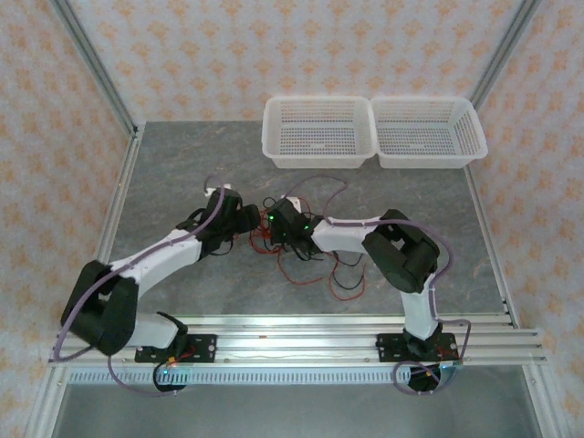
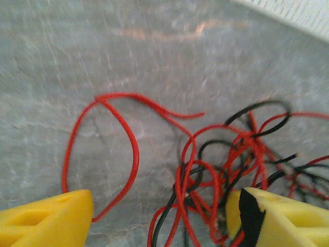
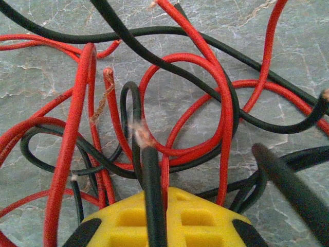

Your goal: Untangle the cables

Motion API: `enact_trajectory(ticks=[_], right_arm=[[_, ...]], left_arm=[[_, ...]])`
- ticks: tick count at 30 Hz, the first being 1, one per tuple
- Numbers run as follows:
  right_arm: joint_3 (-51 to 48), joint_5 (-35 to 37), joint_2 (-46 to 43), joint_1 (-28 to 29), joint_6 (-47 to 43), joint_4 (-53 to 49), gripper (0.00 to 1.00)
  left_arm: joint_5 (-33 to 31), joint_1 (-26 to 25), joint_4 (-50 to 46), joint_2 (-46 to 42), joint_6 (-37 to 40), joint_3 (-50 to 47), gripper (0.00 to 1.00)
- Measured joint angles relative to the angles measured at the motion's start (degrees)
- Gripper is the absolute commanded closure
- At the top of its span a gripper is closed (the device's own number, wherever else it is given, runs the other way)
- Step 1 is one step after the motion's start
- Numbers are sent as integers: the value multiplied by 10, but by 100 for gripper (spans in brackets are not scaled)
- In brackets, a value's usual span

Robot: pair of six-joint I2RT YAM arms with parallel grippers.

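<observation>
1. Cables (image 1: 306, 251) of thin red and black wire lie in a loose knot on the grey marbled worktop (image 1: 182, 173). The knot is about midway between the left and right edges and nearer the near edge than the far one. Stray red loops trail from it toward the right edge.
2. My left gripper (image 1: 248, 219) sits just left of the knot. My right gripper (image 1: 278, 224) is at the knot's left part, close beside the other.
3. From my left wrist, the left gripper (image 2: 165, 200) has its yellow fingers (image 2: 46, 221) spread wide, gripping nothing. The cables (image 2: 216, 170) bunch against the right-hand finger, and several strands cross the gap. One red loop curves toward the other finger.
4. From my right wrist, the right gripper (image 3: 167, 211) shows as a yellow block low over the cables (image 3: 224, 110), which crisscross on the worktop. A black strand with a frayed tip runs over the middle of the block, and these jaws are nearly closed, but I cannot tell whether they are holding it.
5. Two white perforated plastic baskets (image 1: 319, 157) stand side by side at the far edge, well apart from the knot.
</observation>
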Motion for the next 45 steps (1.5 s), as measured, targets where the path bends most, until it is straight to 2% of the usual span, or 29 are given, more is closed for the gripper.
enact_trajectory(ticks=[10, 14, 16, 23, 29, 34, 37, 42, 45], right_arm=[[-24, -17, -15, -7, 33, 17, 99], [-30, -15, -20, -10, 53, 17, 66], [-38, -7, -26, -13, 62, 14, 57], [-64, -1, -44, -31, 89, 31, 48], [-86, 20, -63, -45, 102, 37, 29], [-120, 34, -92, -64, 104, 34, 28], [-140, 35, -109, -78, 103, 34, 28], [-154, 39, -126, -100, 96, 23, 28], [-155, 42, -130, -111, 83, 14, 28]], left_arm=[[15, -26, 39, 155, 7, 35, 26], [-35, -38, 26, 178, -5, 54, 26], [-59, -44, 16, 188, -12, 63, 26], [-103, -57, -1, 200, -32, 76, 24], [-111, -55, -2, 200, -38, 76, 24], [-111, -49, -2, 197, -43, 75, 23], [-115, -30, 0, 187, -42, 66, 23], [-170, 48, -29, 159, -36, 32, 23], [-190, 75, -56, 131, -36, 15, 23]])
